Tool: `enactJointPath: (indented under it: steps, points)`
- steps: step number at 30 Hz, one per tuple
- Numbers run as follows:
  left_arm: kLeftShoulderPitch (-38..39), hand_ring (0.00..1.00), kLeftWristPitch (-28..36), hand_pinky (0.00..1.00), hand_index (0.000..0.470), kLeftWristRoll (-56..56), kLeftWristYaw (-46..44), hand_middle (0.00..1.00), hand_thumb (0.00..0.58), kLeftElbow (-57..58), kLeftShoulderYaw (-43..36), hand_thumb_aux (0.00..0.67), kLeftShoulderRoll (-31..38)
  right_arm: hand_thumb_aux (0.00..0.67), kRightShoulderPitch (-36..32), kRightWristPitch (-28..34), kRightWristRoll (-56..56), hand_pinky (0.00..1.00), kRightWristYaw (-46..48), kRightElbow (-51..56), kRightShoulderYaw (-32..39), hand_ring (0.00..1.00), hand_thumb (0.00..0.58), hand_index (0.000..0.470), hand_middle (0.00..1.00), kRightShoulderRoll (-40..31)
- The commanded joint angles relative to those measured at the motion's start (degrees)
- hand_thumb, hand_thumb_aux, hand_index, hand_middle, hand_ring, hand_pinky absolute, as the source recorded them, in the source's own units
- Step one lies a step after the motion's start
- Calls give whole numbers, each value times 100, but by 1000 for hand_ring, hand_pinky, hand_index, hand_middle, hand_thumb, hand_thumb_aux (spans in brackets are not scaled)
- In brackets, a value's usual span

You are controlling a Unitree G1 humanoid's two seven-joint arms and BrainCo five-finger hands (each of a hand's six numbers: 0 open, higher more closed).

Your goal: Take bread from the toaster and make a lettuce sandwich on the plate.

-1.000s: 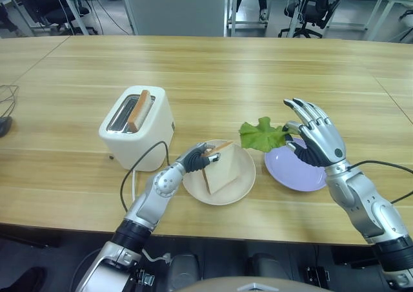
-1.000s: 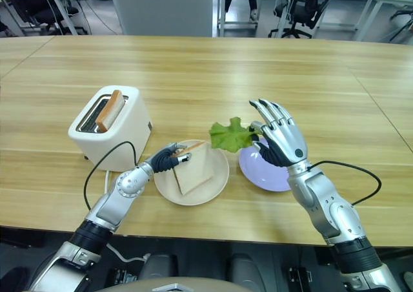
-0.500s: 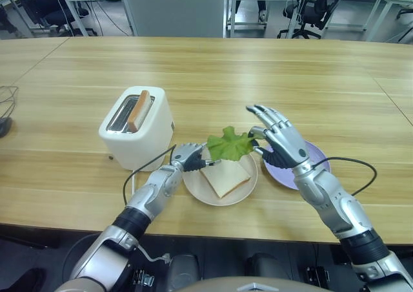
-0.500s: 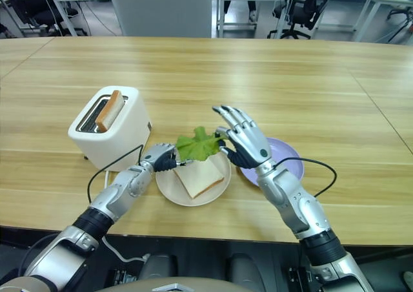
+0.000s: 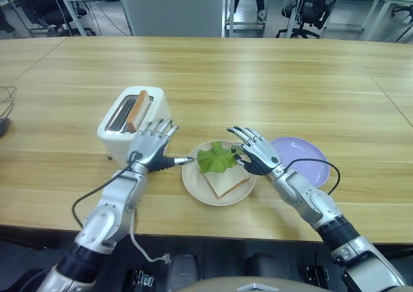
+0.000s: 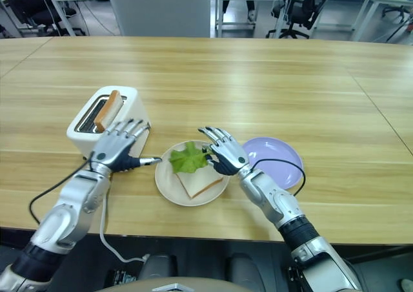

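The bench (image 5: 258, 79) is the largest thing, a broad top of pale wooden planks with a fine lengthwise grain and a smooth, matte face. On it, just behind the left robot hand (image 5: 150, 148), stands the toaster (image 5: 111, 137), a cream box with rounded corners and a glossy shell, its top cut by dark metal-lined slots. The left robot hand is spread wide with nothing in it, its palm towards the bench, in front of the toaster's near end.

To the right of that robot hand lies a round cream plate (image 5: 193, 179), shallow and smooth-rimmed. Further right is a round purple plate (image 5: 293, 148) of much the same size, just behind the right forearm.

One slice of bread (image 5: 139, 104) stands on edge in the toaster's slot behind the left robot hand, its brown crust uppermost. A second slice (image 5: 226, 183) lies flat on the cream plate, squarish, pale and soft-crumbed with a tan crust, below and to the left of the right robot hand (image 5: 258, 155).

The lettuce leaf (image 5: 218, 157) is the smallest thing: bright green, ruffled and crinkled at its edge, held above the far part of the flat slice. It lies between the two robot hands, just clear of the left one and meeting the right one at its right edge. That right robot hand hangs low over the cream plate's right side; it pinches the leaf by its edge.
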Motion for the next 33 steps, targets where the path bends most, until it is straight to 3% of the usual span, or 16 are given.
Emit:
enactJointPath:
  steps: [1,7,14,15,16,18,20,22,27,28,29,32,33]
  points:
    - [31,0,118,0,0,4,-260,0,0,-536,464,0,-24,670,-155,-41,-141,0,-248,542,245,0,580,460,0,92]
    - [-312,0,400,0,0,483,-249,0,0,-401,635,0,-273,670,-327,-74,-201,0,-498,1141,530,0,580,460,0,144]
    - [-956,0,1123,0,0,1270,-825,0,0,659,517,0,-446,670,-102,3,-157,0,-402,831,580,0,580,460,0,-78]
    - [-1065,0,1171,0,0,1300,-903,0,0,856,463,0,-468,386,-45,32,-143,0,-360,727,573,0,476,265,0,-122]
    - [-1167,0,1206,0,0,1313,-940,0,0,1028,414,0,-499,218,14,51,-123,0,-315,621,564,0,316,150,0,-165]
    - [-1392,0,1263,0,0,1380,-951,0,0,1436,298,0,-526,305,141,77,-56,0,-200,405,536,0,408,209,0,-249]
    - [-1637,0,1302,0,0,1383,-899,0,0,1861,196,0,-557,271,290,122,-22,0,-108,159,495,0,374,186,0,-339]
    - [-1832,0,1367,0,0,1407,-897,0,0,2209,105,0,-556,0,437,173,4,0,-19,-86,452,0,0,0,0,-406]
    - [-2284,0,1375,0,0,1203,-789,0,0,2925,-74,0,-651,0,779,256,104,0,201,-716,295,0,0,0,0,-529]
    - [-2378,0,1377,0,52,1176,-741,0,124,3054,-109,76,-671,0,854,270,135,0,251,-879,252,0,0,0,0,-555]
    - [-2467,0,1392,0,94,1168,-698,0,212,3169,-142,137,-677,0,927,276,185,0,301,-1036,205,0,0,0,0,-576]
    - [-2746,0,1447,0,207,1094,-548,0,405,3518,-191,302,-682,0,1175,273,365,0,467,-1547,29,0,0,0,0,-633]
    - [-2803,0,1463,0,269,1064,-510,0,480,3606,-201,391,-666,0,1256,271,420,0,529,-1721,-32,0,0,0,0,-651]
